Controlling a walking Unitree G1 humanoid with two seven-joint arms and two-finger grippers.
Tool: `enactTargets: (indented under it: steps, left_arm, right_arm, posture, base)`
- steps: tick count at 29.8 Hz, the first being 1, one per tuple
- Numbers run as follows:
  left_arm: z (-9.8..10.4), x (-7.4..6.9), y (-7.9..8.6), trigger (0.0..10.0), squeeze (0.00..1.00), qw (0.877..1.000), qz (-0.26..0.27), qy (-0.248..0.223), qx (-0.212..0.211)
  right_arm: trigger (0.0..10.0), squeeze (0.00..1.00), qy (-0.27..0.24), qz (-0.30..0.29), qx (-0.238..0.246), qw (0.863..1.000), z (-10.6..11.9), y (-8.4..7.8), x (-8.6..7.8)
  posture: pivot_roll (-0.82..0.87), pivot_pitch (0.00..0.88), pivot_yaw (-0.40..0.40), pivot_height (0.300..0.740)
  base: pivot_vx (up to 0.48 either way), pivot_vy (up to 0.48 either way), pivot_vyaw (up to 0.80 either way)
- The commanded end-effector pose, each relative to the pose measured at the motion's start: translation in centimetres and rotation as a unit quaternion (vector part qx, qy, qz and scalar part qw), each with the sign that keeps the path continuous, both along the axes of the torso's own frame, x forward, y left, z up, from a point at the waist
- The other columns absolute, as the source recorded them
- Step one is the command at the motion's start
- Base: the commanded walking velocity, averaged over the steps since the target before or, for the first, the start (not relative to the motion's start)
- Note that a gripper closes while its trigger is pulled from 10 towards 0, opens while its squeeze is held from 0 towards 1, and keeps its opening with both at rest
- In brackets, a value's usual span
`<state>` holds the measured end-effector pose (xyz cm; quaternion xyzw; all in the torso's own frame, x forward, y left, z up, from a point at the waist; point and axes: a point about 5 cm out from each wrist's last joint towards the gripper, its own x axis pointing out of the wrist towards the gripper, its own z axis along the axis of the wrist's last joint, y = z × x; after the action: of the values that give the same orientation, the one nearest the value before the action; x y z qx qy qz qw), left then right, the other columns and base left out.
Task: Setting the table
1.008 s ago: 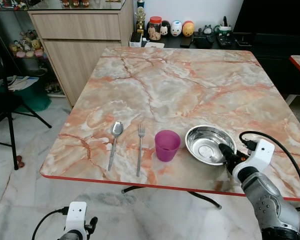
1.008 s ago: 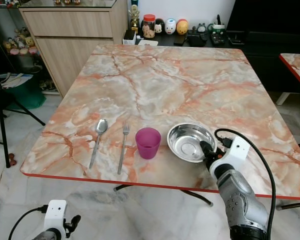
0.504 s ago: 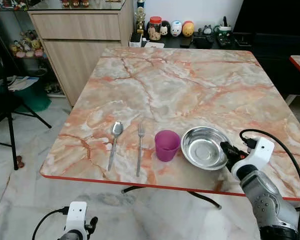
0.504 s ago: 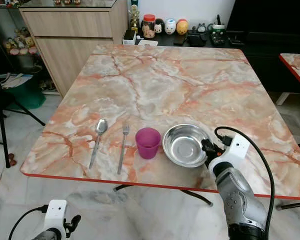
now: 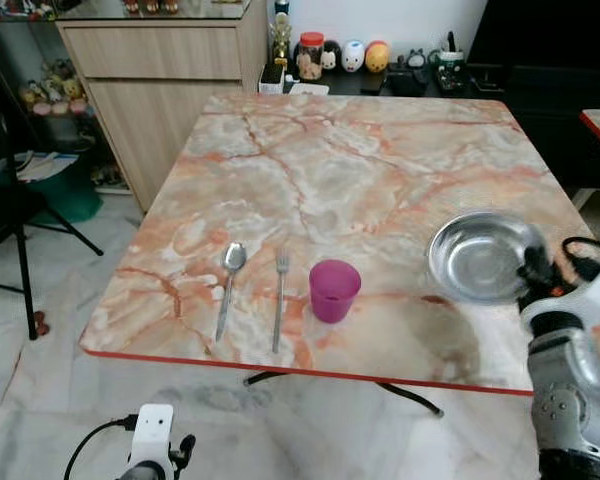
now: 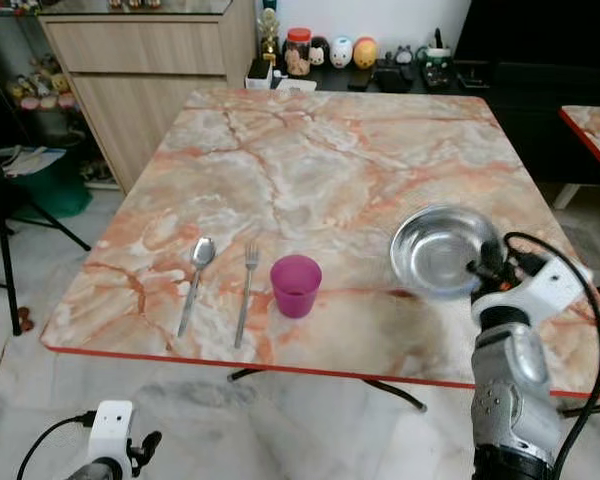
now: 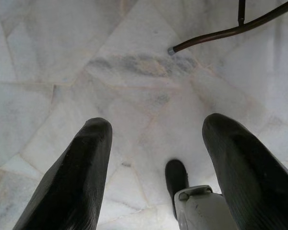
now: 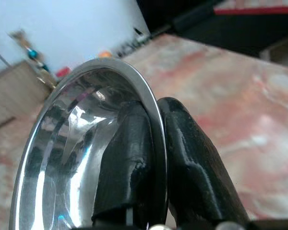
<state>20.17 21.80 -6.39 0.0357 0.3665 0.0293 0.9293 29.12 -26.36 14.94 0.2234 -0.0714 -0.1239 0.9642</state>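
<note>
- Right gripper (image 8: 153,158) is pinched tight on the rim of the steel bowl (image 5: 478,258), one finger inside, one outside.
- Bowl is up off the marble table (image 5: 360,170), tilted, over the table's right side at about 3 o'clock from the purple cup (image 5: 334,290).
- Spoon (image 5: 229,284) and fork (image 5: 280,296) lie side by side at 9 o'clock of the cup, near the front edge.
- Looks like the bowl-moving step, mid-carry.
- Next call: keep hold of the bowl and carry it on to the right.
- Left gripper (image 7: 156,158) hangs idle over the floor, fingers spread wide.
</note>
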Motion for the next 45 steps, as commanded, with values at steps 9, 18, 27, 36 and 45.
enactTargets:
  steps: [9, 18, 27, 36, 45]
  left_arm:
    - [-0.7, -1.4, 0.1, 10.0, 0.00, 1.000, -0.004, 0.025, 0.010]
    - [-0.9, -1.6, 0.4, 10.0, 0.00, 0.999, -0.009, 0.034, 0.023]
    - [-0.9, -1.7, 0.5, 10.0, 0.00, 0.999, -0.010, 0.037, 0.025]
    - [-0.9, -1.6, 0.4, 10.0, 0.00, 0.999, -0.011, 0.035, 0.024]
    - [-0.8, -1.5, 0.4, 10.0, 0.00, 0.999, -0.009, 0.033, 0.022]
  right_arm:
    - [10.0, 0.00, -0.146, 0.022, 0.022, 0.989, 4.4, 1.2, -0.2]
    - [10.0, 0.00, -0.169, 0.023, 0.032, 0.985, 4.6, 1.3, -0.5]
    - [10.0, 0.00, -0.165, 0.026, 0.031, 0.985, 4.3, 1.6, -0.5]
    - [10.0, 0.00, -0.154, 0.030, 0.023, 0.987, 4.0, 1.8, -0.5]
    - [10.0, 0.00, -0.153, 0.023, 0.037, 0.987, 4.1, 1.4, -0.3]
  posture:
    - [0.00, 0.048, -0.007, 0.740]
    - [0.00, 0.027, -0.001, 0.740]
    - [0.00, 0.019, -0.001, 0.740]
    - [0.00, 0.028, -0.002, 0.740]
    - [0.01, 0.040, -0.005, 0.740]
  base:
    - [0.000, 0.000, 0.00]
    - [0.000, -0.427, 0.00]
    - [0.000, -0.480, 0.00]
    - [0.000, -0.480, 0.00]
    - [0.000, -0.480, 0.00]
